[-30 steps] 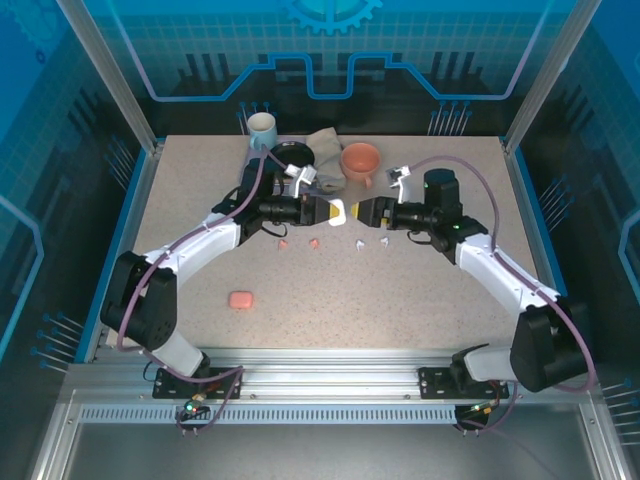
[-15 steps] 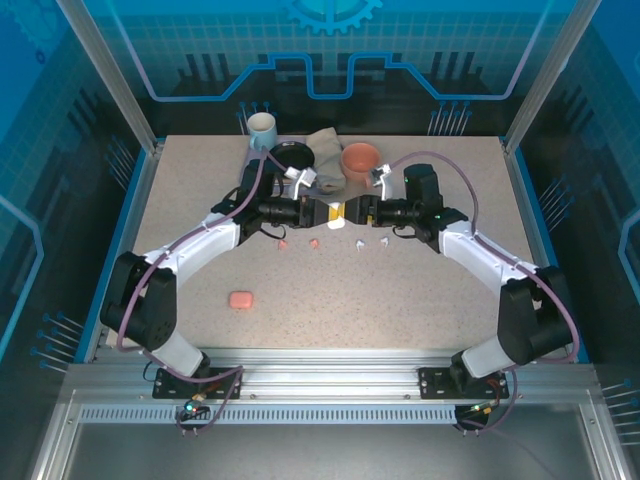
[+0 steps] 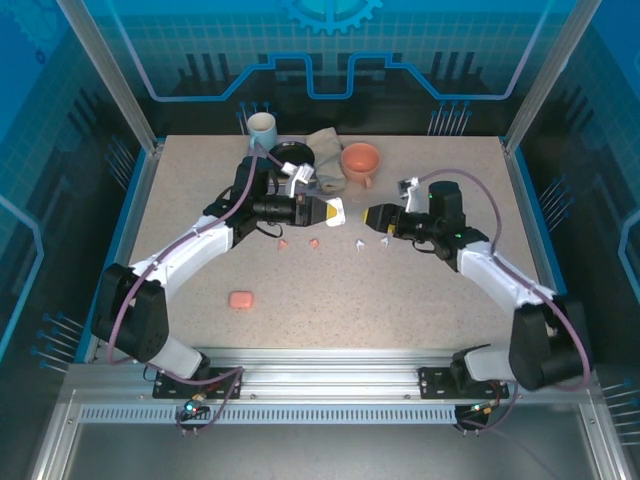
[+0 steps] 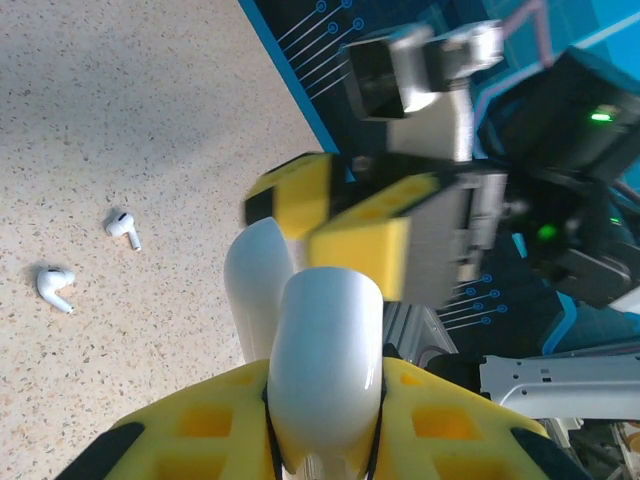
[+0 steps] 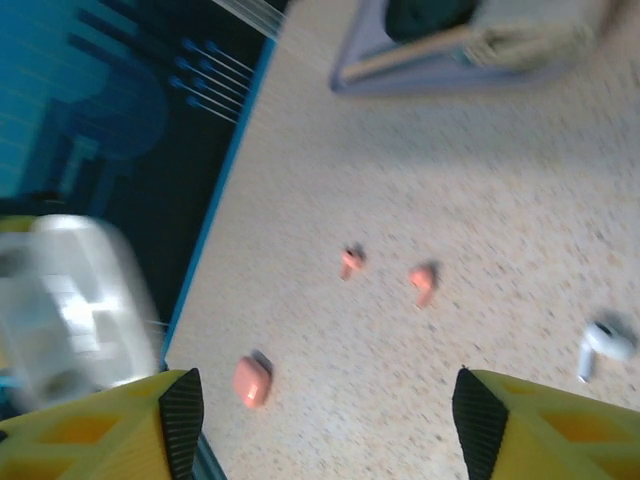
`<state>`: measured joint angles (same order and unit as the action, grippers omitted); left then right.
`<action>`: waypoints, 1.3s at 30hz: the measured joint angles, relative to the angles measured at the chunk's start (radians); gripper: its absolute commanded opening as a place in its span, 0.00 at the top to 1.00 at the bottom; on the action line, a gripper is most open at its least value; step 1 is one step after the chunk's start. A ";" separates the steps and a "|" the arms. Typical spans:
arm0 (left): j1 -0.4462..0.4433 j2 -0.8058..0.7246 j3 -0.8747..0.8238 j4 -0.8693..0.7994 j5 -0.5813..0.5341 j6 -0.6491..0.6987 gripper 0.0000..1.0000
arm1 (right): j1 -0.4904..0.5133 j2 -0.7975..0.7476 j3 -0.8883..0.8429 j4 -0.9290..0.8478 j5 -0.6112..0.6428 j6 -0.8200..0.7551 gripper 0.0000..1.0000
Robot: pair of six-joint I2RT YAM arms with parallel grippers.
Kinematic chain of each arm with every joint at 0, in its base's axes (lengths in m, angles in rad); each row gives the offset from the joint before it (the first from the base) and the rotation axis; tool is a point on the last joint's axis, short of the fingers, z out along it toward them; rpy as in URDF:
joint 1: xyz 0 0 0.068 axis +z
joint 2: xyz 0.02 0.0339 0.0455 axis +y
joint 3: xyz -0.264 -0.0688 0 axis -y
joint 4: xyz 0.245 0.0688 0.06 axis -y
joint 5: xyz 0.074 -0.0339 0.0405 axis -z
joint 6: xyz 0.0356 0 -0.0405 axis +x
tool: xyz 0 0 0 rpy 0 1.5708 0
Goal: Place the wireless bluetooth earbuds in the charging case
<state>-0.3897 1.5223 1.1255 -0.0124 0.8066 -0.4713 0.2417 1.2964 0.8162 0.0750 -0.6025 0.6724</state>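
Earbuds: tiny, light, hard smooth plastic, likely slippery and prone to roll; pinch across bulb, leave stem free.
Count: two pink earbuds (image 3: 283, 244), two white earbuds (image 3: 359, 244), all loose mid-surface (image 3: 430, 300).
Two cases:
- white charging case (image 4: 325, 350), lid up, clamped in left hand (image 3: 330, 212)
- pink case (image 3: 240, 299), near-left

Right hand (image 3: 375, 218): spread, empty.

Left pincer (image 3: 336, 212) clamped, right pincer (image 3: 371, 217) agape.

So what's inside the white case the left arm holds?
The white case shows no earbuds inside here. Two pink earbuds and two white earbuds lie on the table.
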 measured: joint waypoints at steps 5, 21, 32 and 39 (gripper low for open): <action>0.000 0.001 0.000 0.018 0.006 0.000 0.99 | 0.001 -0.066 0.004 0.018 -0.042 0.002 0.33; -0.004 0.003 0.014 0.017 0.029 0.000 0.98 | -0.006 -0.016 0.132 -0.200 0.051 -0.021 0.00; -0.005 0.005 0.063 0.013 0.040 0.001 0.98 | -0.063 0.019 0.092 -0.171 -0.053 -0.018 0.31; -0.006 0.022 0.074 0.011 0.055 0.000 0.98 | -0.059 0.019 0.086 -0.084 -0.180 -0.043 0.37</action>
<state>-0.3958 1.5440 1.1995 -0.0013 0.8616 -0.4709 0.1829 1.3159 0.9024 -0.0090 -0.7826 0.6292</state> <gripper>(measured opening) 0.226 0.632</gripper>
